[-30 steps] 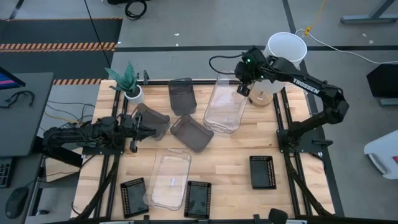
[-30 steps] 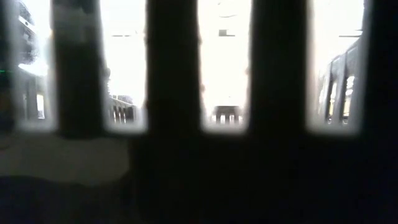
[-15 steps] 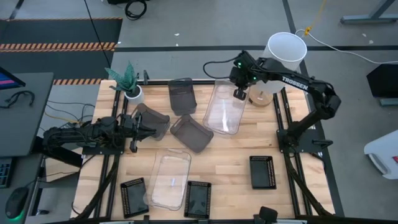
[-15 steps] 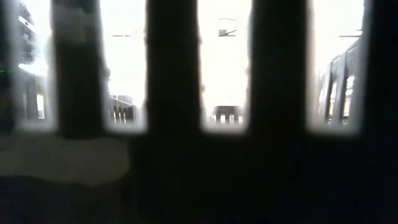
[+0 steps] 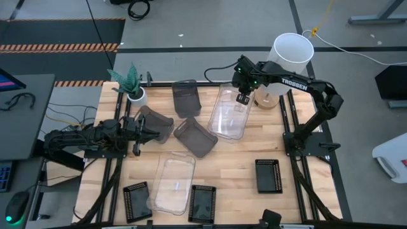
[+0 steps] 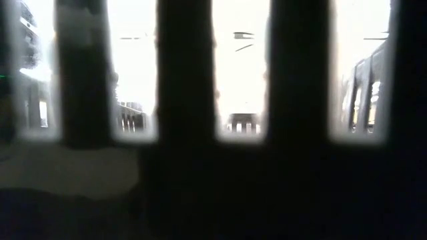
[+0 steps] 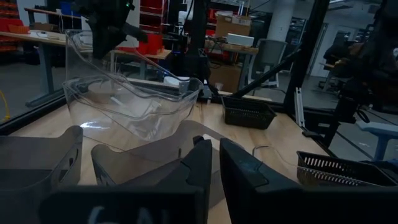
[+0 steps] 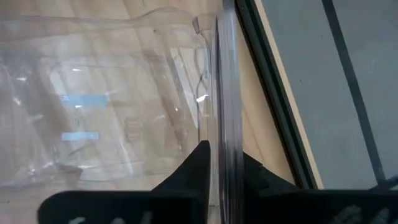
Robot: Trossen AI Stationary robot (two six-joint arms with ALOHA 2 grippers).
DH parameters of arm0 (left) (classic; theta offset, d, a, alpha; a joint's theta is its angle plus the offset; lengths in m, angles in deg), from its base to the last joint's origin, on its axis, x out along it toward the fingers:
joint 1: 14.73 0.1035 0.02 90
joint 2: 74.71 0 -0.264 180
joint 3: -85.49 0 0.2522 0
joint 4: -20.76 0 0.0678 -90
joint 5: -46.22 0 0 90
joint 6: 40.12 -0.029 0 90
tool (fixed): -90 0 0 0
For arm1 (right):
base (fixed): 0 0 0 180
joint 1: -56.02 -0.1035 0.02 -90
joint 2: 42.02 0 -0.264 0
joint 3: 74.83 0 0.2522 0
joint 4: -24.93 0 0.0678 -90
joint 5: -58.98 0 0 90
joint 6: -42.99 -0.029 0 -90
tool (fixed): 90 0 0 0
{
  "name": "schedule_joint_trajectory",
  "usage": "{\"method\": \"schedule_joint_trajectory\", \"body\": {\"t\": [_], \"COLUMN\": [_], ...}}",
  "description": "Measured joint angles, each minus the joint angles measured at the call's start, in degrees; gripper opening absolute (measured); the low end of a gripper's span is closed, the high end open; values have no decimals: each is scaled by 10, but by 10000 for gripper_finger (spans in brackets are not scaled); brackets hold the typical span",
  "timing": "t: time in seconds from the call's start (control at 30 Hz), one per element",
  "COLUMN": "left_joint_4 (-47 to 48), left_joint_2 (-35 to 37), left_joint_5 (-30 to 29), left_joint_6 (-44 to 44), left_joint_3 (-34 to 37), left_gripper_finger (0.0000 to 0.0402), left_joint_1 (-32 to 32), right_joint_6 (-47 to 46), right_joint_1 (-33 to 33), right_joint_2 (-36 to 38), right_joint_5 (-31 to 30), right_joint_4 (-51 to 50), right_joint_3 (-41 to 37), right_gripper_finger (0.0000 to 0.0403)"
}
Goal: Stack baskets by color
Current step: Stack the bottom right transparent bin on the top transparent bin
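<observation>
At the far side of the worktop (image 5: 299,191), the right claw (image 5: 242,97) sits on the far rim of a clear basket (image 5: 227,116). Its two fingers (image 8: 199,163) stand on each side of that thin rim, so it is grasping the clear basket, but the grip looks loose. The basket could slip and drop back down. Its far end sits close to the white tube (image 5: 292,51), so it could bump that too.

A second clear basket (image 5: 173,184) waits near the front, well apart, which makes for a long carry. The left claw (image 5: 141,130) rests at the left, shut and empty above a grey basket (image 5: 154,124). Another grey basket (image 5: 195,135) lies just beside it, and a swing could knock it.
</observation>
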Motion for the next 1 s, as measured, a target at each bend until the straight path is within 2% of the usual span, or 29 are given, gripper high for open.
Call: {"method": "schedule_joint_trajectory", "body": {"t": [0.2, 0.3, 0.4, 0.57, 0.8, 1.0], "left_joint_4": [0, 0, 0, 0, 0, 0], "left_joint_2": [0, 0, 0, 0, 0, 0], "left_joint_5": [0, 0, 0, 0, 0, 0], "left_joint_6": [0, 0, 0, 0, 0, 0], "left_joint_3": [0, 0, 0, 0, 0, 0], "left_gripper_finger": [36, 33, 34, 40, 33, 30], "left_joint_1": [0, 0, 0, 0, 0, 0], "right_joint_6": [4, 9, 10, 11, 27, 27], "right_joint_1": [0, 0, 0, 10, 34, 48], "right_joint_2": [0, 1, 1, 1, 2, 2], "right_joint_5": [-3, 0, 0, 1, 54, 74], "right_joint_4": [-11, -14, -16, -17, -39, -50], "right_joint_3": [0, 0, 0, 0, 1, 5], "right_gripper_finger": [83, 88, 76, 13, 7, 6]}}
